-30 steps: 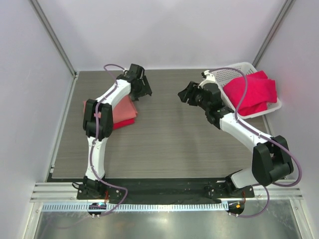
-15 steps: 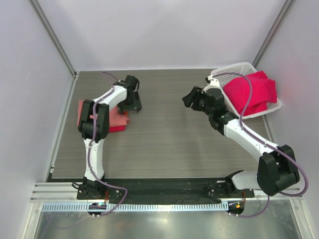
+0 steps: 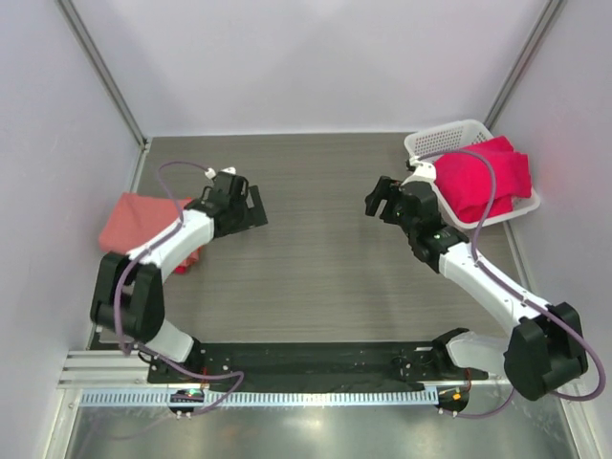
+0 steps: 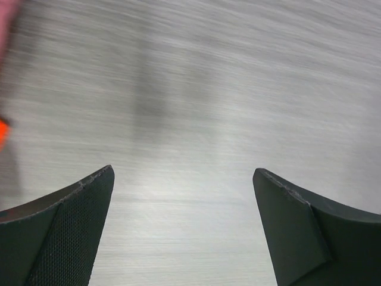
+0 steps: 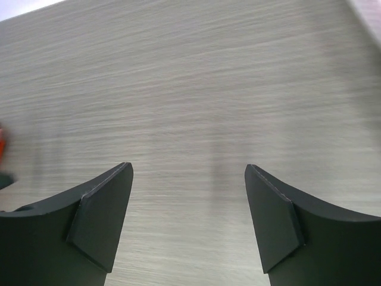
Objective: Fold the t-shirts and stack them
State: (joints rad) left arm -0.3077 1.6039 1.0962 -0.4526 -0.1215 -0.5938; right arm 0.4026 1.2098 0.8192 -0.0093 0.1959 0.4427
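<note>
1. Tabletop [image 3: 325,277] of grey wood grain fills the scene, and both arms reach out over it from the near edge.
2. The left gripper [image 3: 254,205] hangs over bare wood on the left half, just right of the folded cloth. Its wrist view shows two dark fingers [image 4: 65,232] spread wide with only wood grain between them, so the jaws stand open and empty.
3. The right gripper [image 3: 375,201] hovers over bare table right of centre, near the left side of the basket [image 3: 427,143]. Its own camera shows its fingers [image 5: 89,226] well apart, parted and holding nothing.
4. The two grippers face each other across the middle of the table, well apart.
5. The salmon-pink t-shirt [image 3: 132,218] lies folded flat at the table's left edge, and the left forearm crosses over its near-right part.
6. A strip of red cloth [image 3: 187,260] peeks out from under that shirt's near-right corner. How it is folded cannot be told.
7. The white mesh basket sits at the far right corner of the table.
8. The crimson t-shirts [image 3: 480,177] are heaped loosely inside the basket and bulge over its rim on the right. How many there are cannot be told.
9. The left wrist view is blurred. It has a pink smear at its top-left corner and a red-orange fleck at its left edge.
</note>
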